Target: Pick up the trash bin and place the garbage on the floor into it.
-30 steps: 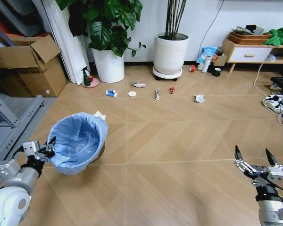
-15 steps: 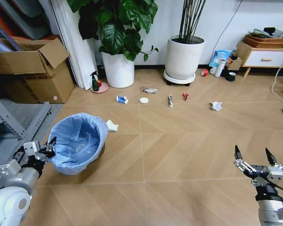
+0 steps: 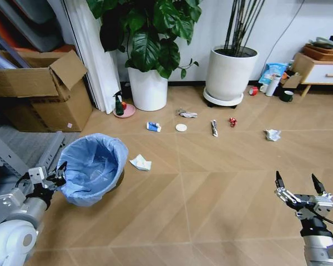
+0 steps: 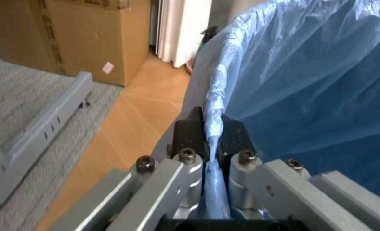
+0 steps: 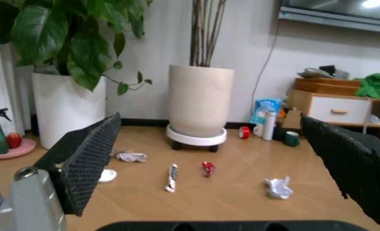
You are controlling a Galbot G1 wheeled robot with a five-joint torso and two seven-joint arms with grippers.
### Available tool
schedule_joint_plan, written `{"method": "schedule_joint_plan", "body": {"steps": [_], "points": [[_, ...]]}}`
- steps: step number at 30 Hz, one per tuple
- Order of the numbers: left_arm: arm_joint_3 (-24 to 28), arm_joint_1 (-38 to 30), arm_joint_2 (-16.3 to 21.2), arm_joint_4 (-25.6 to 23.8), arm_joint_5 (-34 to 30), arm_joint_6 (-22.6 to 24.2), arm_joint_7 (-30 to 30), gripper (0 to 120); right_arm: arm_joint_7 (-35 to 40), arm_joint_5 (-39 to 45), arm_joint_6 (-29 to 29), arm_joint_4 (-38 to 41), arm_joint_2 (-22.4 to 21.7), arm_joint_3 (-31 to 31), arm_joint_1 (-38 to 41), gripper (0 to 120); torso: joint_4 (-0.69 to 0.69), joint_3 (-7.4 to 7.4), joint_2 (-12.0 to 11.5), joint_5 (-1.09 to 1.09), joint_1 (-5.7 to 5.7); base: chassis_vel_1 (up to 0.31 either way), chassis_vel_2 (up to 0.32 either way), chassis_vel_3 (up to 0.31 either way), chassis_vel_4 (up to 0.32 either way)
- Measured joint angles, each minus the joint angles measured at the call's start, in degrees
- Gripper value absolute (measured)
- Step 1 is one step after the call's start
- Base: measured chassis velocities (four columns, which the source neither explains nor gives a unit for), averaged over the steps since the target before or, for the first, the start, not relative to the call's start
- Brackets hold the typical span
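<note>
The trash bin (image 3: 94, 169), dark with a light blue bag, hangs tilted just above the floor (image 3: 211, 199) at the left. My left gripper (image 3: 58, 176) is shut on its rim; in the left wrist view the gripper (image 4: 210, 130) pinches the bag's folded edge (image 4: 218, 91). Garbage lies ahead: a white tissue (image 3: 140, 163) beside the bin, a blue-white wrapper (image 3: 153, 127), a white disc (image 3: 181, 127), a stick wrapper (image 3: 214, 128), a red wrapper (image 3: 232, 121) and a crumpled tissue (image 3: 272, 134). My right gripper (image 3: 296, 185) stands open at the lower right, holding nothing.
Two white plant pots (image 3: 148, 88) (image 3: 229, 69) stand by the far wall, with a green spray bottle (image 3: 119, 104) beside the left one. A cardboard box (image 3: 41, 91) and a metal rack (image 3: 11, 160) on grey carpet flank the left. A low cabinet (image 3: 322, 69) is at the far right.
The camera has moved, so the whole scene slid right and down in the picture. The tissue beside the bin has come fully into sight. Both grippers hold as before.
</note>
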Motion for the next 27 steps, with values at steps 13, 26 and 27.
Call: {"method": "schedule_joint_plan", "body": {"steps": [13,26,27], "points": [[0.17,-0.4,0.02,0.22,0.0,0.02,-0.15,0,-0.41,-0.02,0.26,-0.17,-0.21,0.05,0.25,100,0.0,0.0,0.0,0.02,0.0,-0.078,0.343,0.078,-0.331],[0.21,-0.56,-0.07,0.38,-0.04,0.15,-0.28,0,-1.5,0.01,1.22,-1.02,-0.68,-0.24,0.82,100,0.02,0.0,0.0,0.03,0.0,-0.12,0.336,0.125,-0.328],[0.22,-0.58,-0.07,0.35,-0.04,0.15,-0.3,0,-1.51,-0.15,1.03,-1.02,-0.72,-0.32,0.84,100,0.01,0.0,0.0,0.02,0.0,-0.158,0.309,0.143,-0.281]]}}
